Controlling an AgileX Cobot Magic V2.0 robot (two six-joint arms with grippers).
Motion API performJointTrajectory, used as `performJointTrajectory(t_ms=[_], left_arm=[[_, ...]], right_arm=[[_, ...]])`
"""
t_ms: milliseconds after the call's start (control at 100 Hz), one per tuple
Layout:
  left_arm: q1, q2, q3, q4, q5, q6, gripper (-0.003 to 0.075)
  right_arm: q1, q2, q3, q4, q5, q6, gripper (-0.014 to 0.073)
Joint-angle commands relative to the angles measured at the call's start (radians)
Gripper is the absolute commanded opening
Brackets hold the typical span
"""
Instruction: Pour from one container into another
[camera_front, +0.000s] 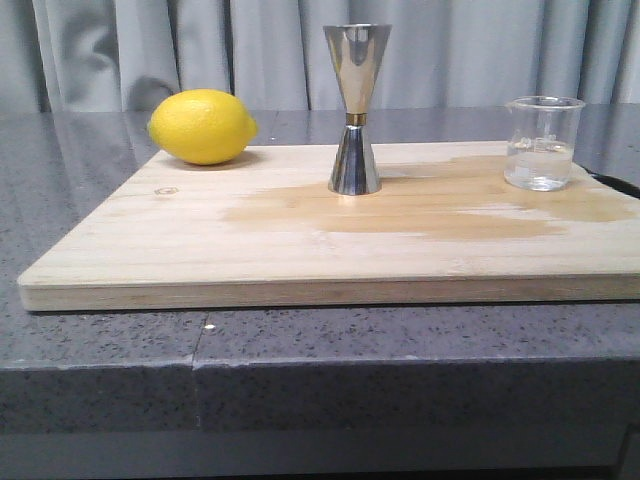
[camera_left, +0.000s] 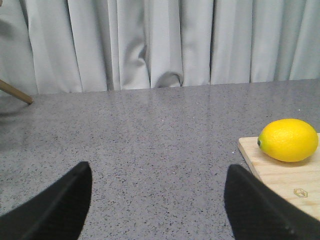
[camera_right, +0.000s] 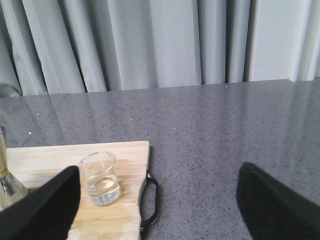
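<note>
On the wooden cutting board (camera_front: 300, 250) you have all three objects, so take the board as your landmark. Your steel jigger (camera_front: 355, 110) stands upright near the board's middle, toward its back edge, on a darker damp-looking patch (camera_front: 420, 205) in the wood. Your glass beaker (camera_front: 542, 143) stands upright at the board's back right corner, well apart from the jigger, with a little clear liquid in its bottom. A lemon (camera_front: 202, 126) rests at the board's back left corner. From the right wrist you see the beaker just beside the board's right edge, where a dark handle (camera_right: 150, 202) sticks out. Your right gripper (camera_right: 157, 210) hangs off that same side of the board with its fingers (camera_right: 42, 207) spread wide and nothing between them. Your left gripper (camera_left: 157, 205) hangs over the grey stone counter (camera_left: 150, 140) off the board's left corner, near the lemon, its fingers (camera_left: 55, 207) likewise spread wide and holding nothing.
</note>
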Motion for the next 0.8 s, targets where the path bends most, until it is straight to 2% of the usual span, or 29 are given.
performJointTrajectory(t_ms=[0,450,590,790], left_arm=[[0.002,0.018,-0.037,-0.009,-0.087,-0.009,0.0544],[0.002,0.020,-0.042,-0.087,-0.066,-0.009,0.0440],[0.002,0.076,-0.122,-0.083,0.095,0.022,0.0440],[0.002,0.261,-0.296,-0.085,0.368,0.035,0.0440]], right_arm=[[-0.004,0.018,-0.035,-0.014,-0.076,-0.004,0.0625],[-0.004,0.020,-0.041,0.000,-0.067,-0.004,0.0625],[-0.004,0.064,-0.111,0.004,0.046,-0.004,0.0625],[-0.004,0.197,-0.229,0.004,0.216,-0.004,0.0625]])
